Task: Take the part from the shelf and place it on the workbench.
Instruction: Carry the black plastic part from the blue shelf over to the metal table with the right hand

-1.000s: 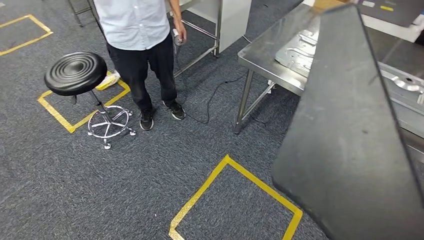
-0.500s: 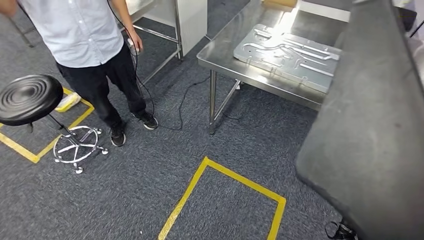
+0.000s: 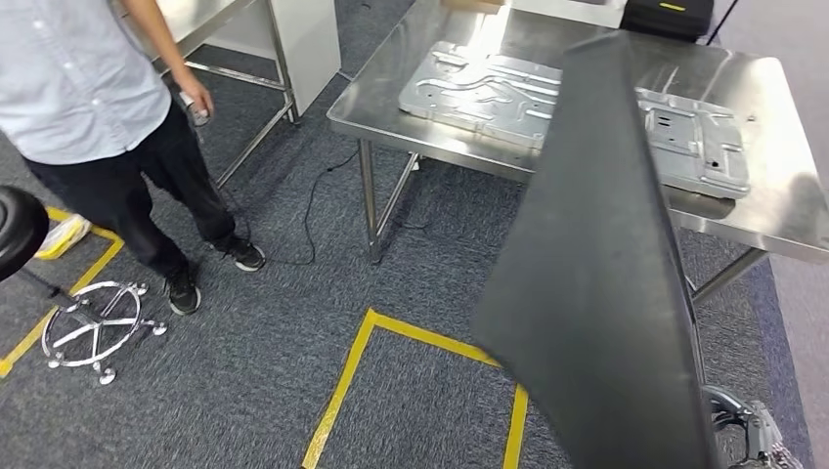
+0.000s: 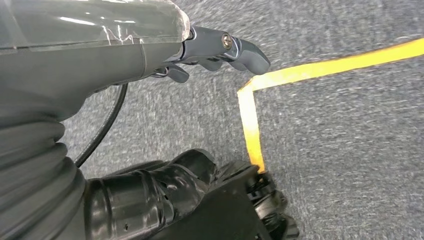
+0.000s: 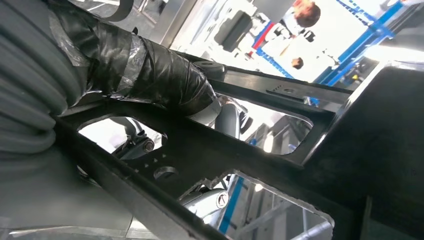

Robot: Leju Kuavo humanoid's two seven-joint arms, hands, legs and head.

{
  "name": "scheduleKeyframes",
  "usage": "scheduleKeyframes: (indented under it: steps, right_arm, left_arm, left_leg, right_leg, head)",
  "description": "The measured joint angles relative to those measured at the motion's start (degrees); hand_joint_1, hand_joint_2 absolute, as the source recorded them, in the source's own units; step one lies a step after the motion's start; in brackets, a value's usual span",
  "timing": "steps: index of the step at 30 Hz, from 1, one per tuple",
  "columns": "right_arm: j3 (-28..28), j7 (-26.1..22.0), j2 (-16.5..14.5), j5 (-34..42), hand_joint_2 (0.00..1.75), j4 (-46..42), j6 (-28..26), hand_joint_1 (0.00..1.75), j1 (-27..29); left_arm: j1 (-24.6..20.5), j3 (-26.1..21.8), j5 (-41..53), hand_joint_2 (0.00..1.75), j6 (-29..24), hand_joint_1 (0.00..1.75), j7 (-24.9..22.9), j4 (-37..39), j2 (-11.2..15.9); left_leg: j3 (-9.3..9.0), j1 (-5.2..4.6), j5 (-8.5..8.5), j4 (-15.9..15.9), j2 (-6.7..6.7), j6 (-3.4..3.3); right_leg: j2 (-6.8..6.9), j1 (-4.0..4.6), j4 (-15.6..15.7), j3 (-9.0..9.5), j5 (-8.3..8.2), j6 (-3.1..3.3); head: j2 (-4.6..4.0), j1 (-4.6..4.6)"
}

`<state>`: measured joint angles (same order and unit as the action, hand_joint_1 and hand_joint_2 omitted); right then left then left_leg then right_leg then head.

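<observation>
The part (image 3: 606, 283) is gripped by the right hand (image 5: 165, 87) in mid-carry, the left hand (image 4: 220, 47) hangs empty with fingers loosely apart, and lowering onto the surface (image 3: 772, 195) near its front edge is called for next.

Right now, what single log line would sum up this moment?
stage: carrying | black panel: upright, held by right hand | left hand: empty, over carpet | workbench: ahead, metal plates on it | person: standing left

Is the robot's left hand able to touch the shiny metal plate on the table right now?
Probably not yet. The left hand hangs low over the carpet, holding nothing, while the metal plate lies up on the workbench.
</observation>
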<state>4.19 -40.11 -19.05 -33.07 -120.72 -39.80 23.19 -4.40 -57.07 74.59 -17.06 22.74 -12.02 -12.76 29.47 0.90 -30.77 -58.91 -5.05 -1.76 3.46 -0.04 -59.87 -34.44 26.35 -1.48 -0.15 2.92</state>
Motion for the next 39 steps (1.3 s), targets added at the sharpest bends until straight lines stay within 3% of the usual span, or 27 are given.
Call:
scheduleKeyframes:
  steps: [1,3,5,7,9,10,11,12,14,16,17,18,20,22,23,24,25,26,28,30,32,35,37,39]
  right_arm:
    - [0.0,0.0,0.0,0.0,1.75,0.1,0.0,1.75,0.0]
    - [0.0,0.0,0.0,-0.1,1.75,0.1,0.0,1.75,0.0]
    - [0.0,0.0,0.0,-0.2,1.75,0.2,0.0,1.75,0.0]
    - [-0.1,0.0,0.0,-0.4,1.75,0.3,0.0,1.75,-0.2]
    - [-0.2,0.0,0.0,-0.6,1.75,0.6,0.0,1.75,-0.2]
    - [-0.2,0.0,0.0,-0.7,1.75,0.7,0.0,1.75,-0.2]
    - [-0.3,0.0,0.0,-0.8,1.75,0.8,0.0,1.75,-0.2]
    - [-0.3,0.0,0.0,-0.8,1.75,0.8,0.0,1.75,-0.2]
    - [-0.3,0.0,0.0,-0.9,1.75,1.0,0.0,1.75,-0.2]
    - [-0.6,0.0,0.1,-0.9,1.75,1.2,0.0,1.75,-0.2]
    - [-0.8,0.0,0.2,-0.8,1.75,1.4,0.0,1.75,-0.2]
    - [-1.1,0.0,0.3,-0.7,1.75,1.6,0.0,1.75,-0.1]
    - [-1.6,0.0,0.9,-0.6,1.75,2.2,0.0,1.75,-0.2]
    - [-2.4,0.0,1.5,-0.7,1.75,2.9,0.0,1.75,-0.3]
    - [-2.7,0.0,1.8,-0.9,1.75,3.2,0.0,1.75,-0.3]
    - [-3.1,0.0,2.0,-1.0,1.75,3.6,0.0,1.75,-0.3]
    - [-3.3,0.0,2.2,-1.1,1.75,3.9,0.0,1.75,-0.3]
    - [-3.5,0.0,2.4,-1.2,1.75,4.2,0.0,1.75,-0.3]
    - [-3.7,0.0,2.7,-1.5,1.75,4.6,0.0,1.75,-0.3]
    - [-4.0,0.0,2.8,-2.0,1.75,4.8,0.0,1.75,-0.4]
    - [-4.2,0.0,2.9,-2.7,1.75,4.9,0.0,1.75,-0.5]
    - [-4.2,0.0,2.8,-4.7,1.75,4.9,0.0,1.75,-0.5]
    - [-4.2,0.0,2.5,-5.7,1.75,4.9,0.0,1.75,-0.6]
    - [-4.1,0.0,2.3,-5.9,1.75,5.1,0.0,1.75,-0.7]
  left_arm:
    - [0.0,0.0,0.0,1.75,0.0,0.00,0.0,0.0,0.0]
    - [-0.2,0.0,0.0,1.75,0.0,0.00,0.1,0.0,0.0]
    - [-0.3,0.0,0.0,1.75,0.1,0.00,0.3,0.0,0.0]
    - [-0.2,-0.1,0.0,1.75,0.1,0.00,0.3,0.0,0.0]
    - [0.0,-0.1,0.0,1.75,0.2,0.00,0.4,0.0,0.0]
    - [0.1,-0.1,0.0,1.75,0.2,0.00,0.3,0.0,0.0]
    - [0.2,-0.1,0.0,1.75,0.2,0.00,0.3,0.0,0.1]
    - [0.2,-0.2,0.0,1.75,0.3,0.00,0.3,0.0,0.1]
    - [0.2,-0.2,0.0,1.75,0.3,0.00,0.4,0.0,0.1]
    - [0.1,-0.2,0.0,1.75,0.4,0.00,0.5,0.0,0.1]
    - [0.0,-0.2,0.0,1.75,0.5,0.00,0.6,0.0,0.2]
    - [0.0,-0.2,-0.1,1.75,0.6,0.00,0.6,0.0,0.2]
    - [0.0,-0.2,-0.1,1.75,1.0,0.00,0.8,0.0,0.2]
    - [0.0,-0.2,-0.2,1.75,1.4,0.00,1.1,0.0,0.3]
    - [0.1,-0.2,-0.2,1.75,1.6,0.00,1.3,0.0,0.3]
    - [0.2,-0.2,-0.3,1.75,1.8,0.00,1.4,0.0,0.3]
    - [0.2,-0.2,-0.3,1.75,1.9,0.00,1.4,0.0,0.4]
    - [0.2,-0.2,-0.3,1.75,2.0,0.00,1.4,0.0,0.4]
    - [0.1,-0.2,-0.3,1.75,2.2,0.00,1.5,0.0,0.4]
    - [0.1,-0.2,-0.3,1.75,2.5,0.00,1.5,0.0,0.4]
    - [0.0,-0.2,-0.4,1.75,2.9,0.00,1.5,0.0,0.4]
    - [0.0,-0.2,-0.4,1.75,3.5,0.00,1.6,0.0,0.4]
    - [0.0,-0.2,-0.4,1.75,3.6,0.00,1.6,0.0,0.4]
    - [0.0,-0.2,-0.4,1.75,3.8,0.00,1.6,0.0,0.4]
  left_leg:
    - [-0.24,-0.09,-0.14,0.2,-0.49,0.30]
    - [-0.96,-0.14,-0.45,0.6,-1.13,0.91]
    - [-0.61,-0.08,-1.98,-1.2,0.75,1.33]
    - [2.60,0.02,-5.28,-7.8,3.56,1.40]
    - [6.53,0.03,-7.29,-14.5,4.45,1.43]
    - [7.41,0.03,-6.65,-15.3,4.55,1.43]
    - [7.20,0.04,-4.81,-13.8,4.66,1.38]
    - [6.10,0.08,-2.19,-10.4,5.15,1.30]
    - [3.69,0.23,1.14,-3.8,7.01,0.96]
    - [2.94,0.13,1.53,-1.4,8.12,0.54]
    - [2.93,0.02,1.66,-1.2,7.94,0.31]
    - [2.78,0.03,1.79,-1.0,7.66,0.00]
    - [2.45,0.19,2.07,-0.6,7.07,-0.64]
    - [2.25,0.22,2.10,-0.3,6.36,-1.10]
    - [2.22,0.19,2.02,-0.3,5.95,-1.23]
    - [2.19,0.17,1.93,-0.3,5.60,-1.26]
    - [2.11,0.17,1.81,-0.4,5.31,-1.24]
    - [1.95,0.17,1.69,-0.4,5.11,-1.18]
    - [1.44,0.18,1.35,-0.3,4.92,-0.95]
    - [1.11,-0.02,1.05,-0.3,4.79,-0.51]
    - [0.96,-0.18,0.92,0.0,4.67,0.07]
    - [0.91,-0.20,-0.02,-0.8,4.56,0.94]
    - [3.25,-0.20,-2.91,-5.9,4.58,1.11]
    - [7.15,-0.22,-5.97,-13.3,4.60,1.15]
  right_leg:
    - [0.00,0.25,0.3,0.08,0.29,0.34]
    - [-1.28,0.05,0.9,0.34,0.13,0.93]
    - [-2.41,-0.40,1.8,1.02,-0.16,1.58]
    - [-3.46,-0.51,2.2,1.40,-0.19,2.12]
    - [-4.86,-0.37,2.1,1.47,-0.04,2.40]
    - [-5.67,-0.33,2.0,1.53,0.05,2.41]
    - [-6.55,-0.32,1.8,1.60,0.17,2.35]
    - [-7.35,-0.34,1.6,1.67,0.38,2.21]
    - [-8.54,-0.30,0.8,1.48,0.90,1.80]
    - [-9.28,-0.30,0.3,1.07,1.16,1.17]
    - [-9.64,-0.29,0.2,0.92,1.18,0.80]
    - [-9.71,-0.43,0.2,0.90,1.20,0.50]
    - [-7.82,-0.38,-1.5,0.16,2.32,-0.07]
    - [-5.03,-0.37,-7.6,-2.83,5.42,-0.60]
    - [-4.39,-0.47,-11.5,-4.93,7.00,-0.81]
    - [-4.12,-0.59,-14.5,-6.65,7.85,-0.95]
    - [-4.03,-0.70,-15.6,-7.44,7.56,-1.01]
    - [-3.97,-0.80,-14.7,-7.12,6.26,-1.00]
    - [-3.70,-0.82,-7.1,-3.47,2.13,-0.66]
    - [-3.43,-0.48,-0.8,-0.34,0.14,-0.09]
    - [-3.45,-0.15,0.4,0.18,0.31,0.41]
    - [-3.61,-0.44,1.3,0.78,0.13,1.45]
    - [-3.57,-0.57,1.8,1.25,0.05,2.13]
    - [-3.58,-0.33,1.7,1.31,0.22,2.53]
  head:
    - [0.00,0.00]
    - [0.00,-0.01]
    - [0.00,-0.07]
    - [0.00,-0.13]
    - [0.00,-0.15]
    - [0.00,-0.15]
    - [0.00,-0.15]
    - [0.00,-0.15]
    - [0.00,-0.14]
    - [0.00,-0.13]
    - [0.00,-0.15]
    - [0.00,-0.15]
    - [0.00,-0.10]
    - [0.00,-0.04]
    - [0.00,-0.05]
    - [0.00,-0.05]
    - [0.00,-0.06]
    - [0.00,-0.05]
    - [0.00,-0.04]
    - [0.00,-0.04]
    - [0.00,-0.07]
    - [0.00,-0.14]
    - [0.00,-0.21]
    - [0.00,-0.24]
